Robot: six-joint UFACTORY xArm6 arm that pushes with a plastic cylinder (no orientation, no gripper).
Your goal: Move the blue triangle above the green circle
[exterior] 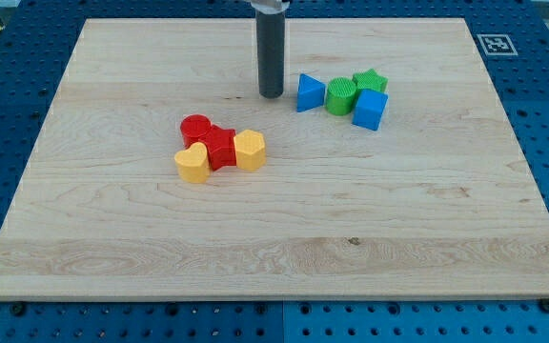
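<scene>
The blue triangle (310,92) lies at the view's upper middle, touching the left side of the green circle (340,96). My tip (271,94) rests on the board just left of the blue triangle, a small gap apart from it. A green star (371,81) sits at the circle's upper right and a blue cube (370,110) at its lower right, both touching or nearly touching the circle.
A second cluster lies left of centre: a red circle (196,128), a red star-like block (220,148), a yellow heart (192,163) and a yellow hexagon (250,151). The wooden board (274,238) sits on a blue perforated table, with a marker tag (497,44) at its top right corner.
</scene>
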